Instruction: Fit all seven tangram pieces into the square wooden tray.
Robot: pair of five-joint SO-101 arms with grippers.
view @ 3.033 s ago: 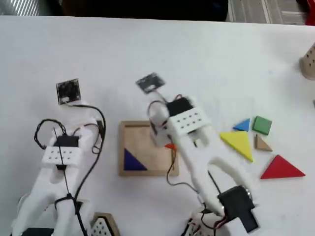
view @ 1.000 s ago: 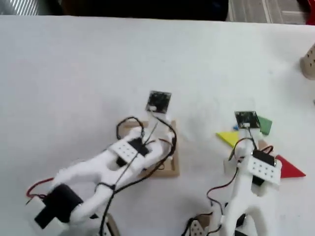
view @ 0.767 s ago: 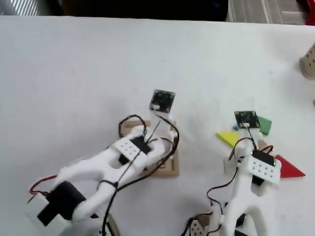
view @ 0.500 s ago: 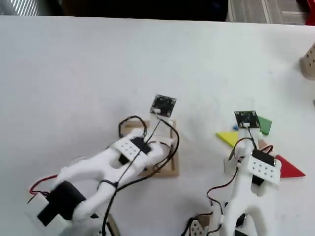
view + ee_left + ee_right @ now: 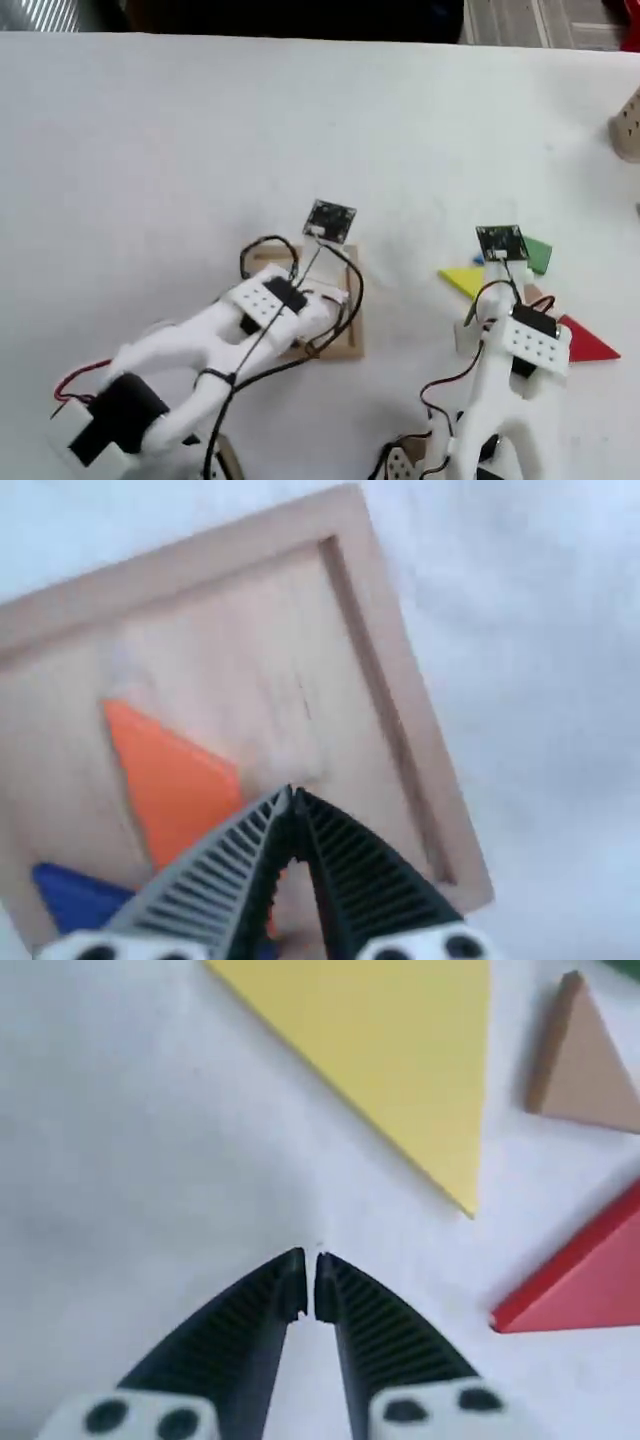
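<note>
near the lower centre of the high view, the square wooden tray (image 5: 350, 345) lies on the white table (image 5: 150, 130). most of it is covered by the left arm (image 5: 265, 300), which stretches over it from the lower left corner of the frame. the left wrist view shows the left gripper (image 5: 293, 802) above the tray floor, jaws pressed together with nothing between them. its tips are over the edge of an orange parallelogram (image 5: 165, 770) lying flat inside the tray. a blue piece (image 5: 70, 895) lies in the tray close to the orange one; whether the two touch i cannot tell.

right of centre in the high view, the right arm (image 5: 530, 345) stands among the loose pieces on the table. the yellow triangle (image 5: 460, 280) is to its left, the green square (image 5: 538, 254) sits above it and the red triangle (image 5: 592, 345) pokes out at its right. the right wrist view shows the right gripper (image 5: 308, 1285) drawn narrow, only a thin slit between the jaws, holding nothing. it is over bare table near a corner of the yellow triangle, and a small tan triangle (image 5: 590, 1065) lies between the yellow and the red.
</note>
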